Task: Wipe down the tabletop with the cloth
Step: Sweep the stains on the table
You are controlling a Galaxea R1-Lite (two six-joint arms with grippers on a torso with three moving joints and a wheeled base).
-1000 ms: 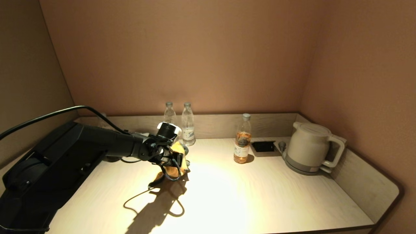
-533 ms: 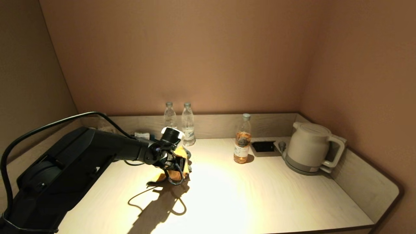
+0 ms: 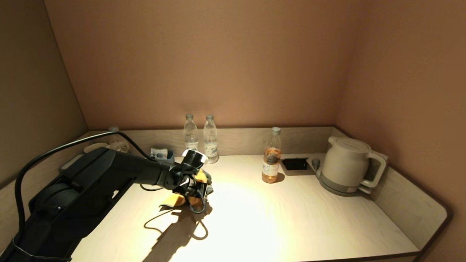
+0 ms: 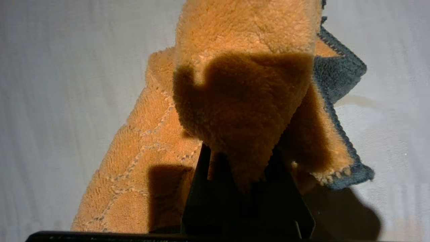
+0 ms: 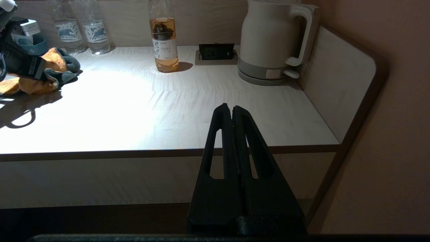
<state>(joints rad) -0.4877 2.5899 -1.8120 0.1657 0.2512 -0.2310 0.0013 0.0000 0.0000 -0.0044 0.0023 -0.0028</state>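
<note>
My left gripper (image 3: 198, 187) is clamped on the orange cloth (image 3: 182, 198), fingers pinched together with a fold of pile between them. The cloth sits on the tabletop (image 3: 273, 225) at left-centre, far half. Most of it trails toward the near left of the gripper; the grey-edged corner (image 4: 339, 67) is bunched on the far side.

My right gripper (image 5: 231, 112) hangs off the near edge of the table, fingers pressed together on nothing. Idle.

Contact note: in the left wrist view the cloth is crumpled and doubled over, not spread flat. Judgement: only a small patch actually bears on the wood.

Risks from here:
- A stroke toward the far edge could bring my wrist against the two clear water bottles (image 3: 204, 140) standing just beyond the gripper. They are tall and narrow, and look easy to tip.
- A long stroke right reaches the tea bottle (image 3: 271, 156), then the kettle (image 3: 346, 165) and the socket panel (image 3: 295, 163) beside it.
- The grip holds only a fold. Drag on the wood might pull it free.
- The loose cable loop (image 3: 196, 207) below my wrist hangs near the surface and could snag the cloth.
</note>
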